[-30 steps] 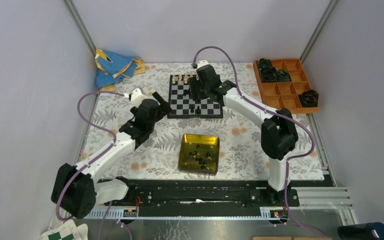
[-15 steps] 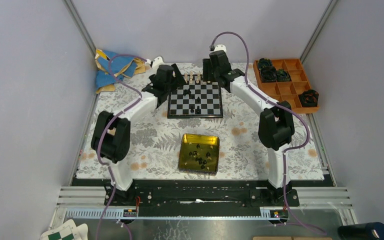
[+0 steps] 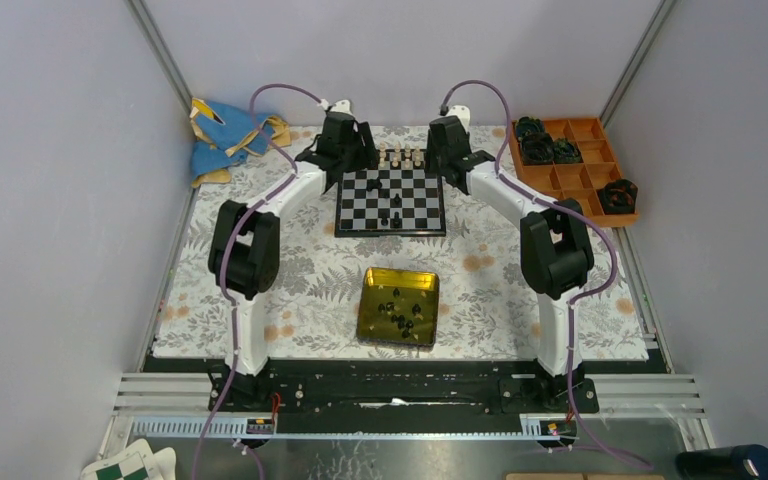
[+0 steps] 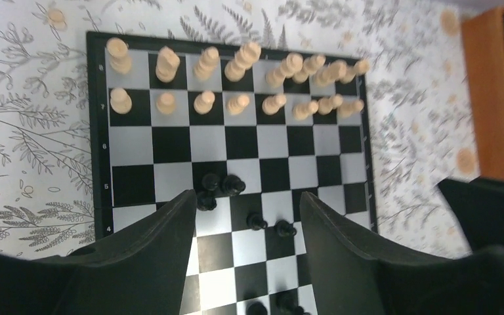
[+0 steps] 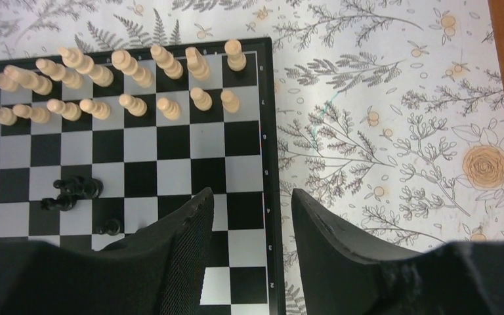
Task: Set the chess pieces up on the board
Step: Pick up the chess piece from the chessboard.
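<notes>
Arms: two, both stretched over the far end of the table, one at each far corner of the board.
Board (image 3: pixel 420 195): one, flat on the floral mat (image 3: pixel 290 290), directly under both grippers.
Cream pieces (image 4: pixel 239 104): sixteen, in two full rows of eight on the board's far edge, just beyond the fingertips of both grippers.
Black chess pieces (image 4: pixel 233 185): seven countable on the board in the left wrist view. Five in a loose cluster at the left gripper's fingertips, two more back toward its wrist. More in the tin, too small to count surely.
Tin (image 3: pixel 372 330): one, yellow, square, well behind both grippers, toward the arm bases.
Orange tray (image 3: pixel 560 185): one, out past the right gripper's outer side, holding four dark lumps (image 3: pixel 618 195).
Blue cloth (image 3: pixel 222 135): one, crumpled, beyond the left gripper's outer side.
Left gripper (image 4: pixel 246 197): jaws spread wide, nothing between them, hanging above the board's far left corner with the black cluster in and beside the gap, touching none.
Right gripper (image 5: pixel 252 193): jaws parted about halfway, empty, hanging over the board's right border. Black pieces off to the inner side, toward the other arm.
</notes>
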You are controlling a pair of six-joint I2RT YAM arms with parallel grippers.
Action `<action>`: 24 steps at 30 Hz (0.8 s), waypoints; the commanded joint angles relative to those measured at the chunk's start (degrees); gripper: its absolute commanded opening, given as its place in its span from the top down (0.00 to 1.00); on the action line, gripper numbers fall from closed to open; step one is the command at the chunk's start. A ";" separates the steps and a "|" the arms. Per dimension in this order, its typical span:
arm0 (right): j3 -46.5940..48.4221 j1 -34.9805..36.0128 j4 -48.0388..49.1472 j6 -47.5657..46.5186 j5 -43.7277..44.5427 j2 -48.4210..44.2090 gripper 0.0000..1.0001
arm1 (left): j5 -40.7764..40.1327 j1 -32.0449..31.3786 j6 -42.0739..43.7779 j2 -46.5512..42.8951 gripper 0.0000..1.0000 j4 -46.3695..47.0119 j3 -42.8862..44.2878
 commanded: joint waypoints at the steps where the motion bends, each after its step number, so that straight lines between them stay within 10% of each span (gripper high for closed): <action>1: 1.45 -0.92 4.09 1.00 2.05 -1.76 0.47 | 3.95 -1.20 7.71 2.48 0.36 -4.33 3.12; 24: -1.15 -1.68 6.09 1.50 1.20 -3.14 0.51 | -4.90 -1.86 11.12 6.20 0.52 -8.05 4.99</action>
